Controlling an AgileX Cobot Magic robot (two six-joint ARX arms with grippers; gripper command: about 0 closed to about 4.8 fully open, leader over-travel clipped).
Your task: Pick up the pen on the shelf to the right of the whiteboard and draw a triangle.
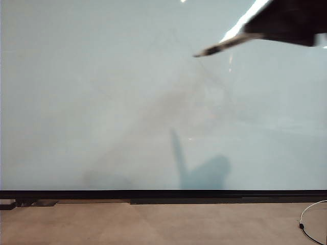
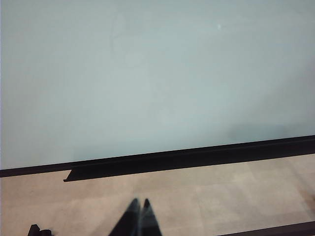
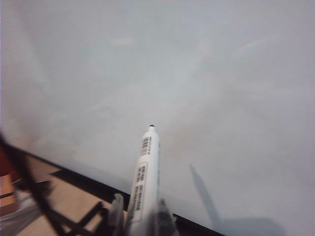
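The whiteboard (image 1: 102,102) fills the exterior view, with a black strip (image 1: 153,194) along its lower edge. At the upper right my right gripper (image 1: 255,34) is shut on the pen (image 1: 225,45), whose black tip points left. Its shadow (image 1: 204,173) falls far below the tip. In the right wrist view the white printed pen (image 3: 146,167) sticks out from my right gripper (image 3: 142,219) toward the whiteboard (image 3: 221,73). No triangle is in view; only faint grey smears lie near the tip. My left gripper (image 2: 140,201) is shut and empty over the floor, below the whiteboard (image 2: 147,73). The shelf does not show clearly.
Beige floor (image 1: 153,224) runs below the board. A white cable (image 1: 311,219) lies at its right, and dark low pieces (image 1: 10,205) sit at the left under the strip. A blurred dark frame (image 3: 34,196) stands beside the right gripper. A small black object (image 2: 39,230) rests on the floor.
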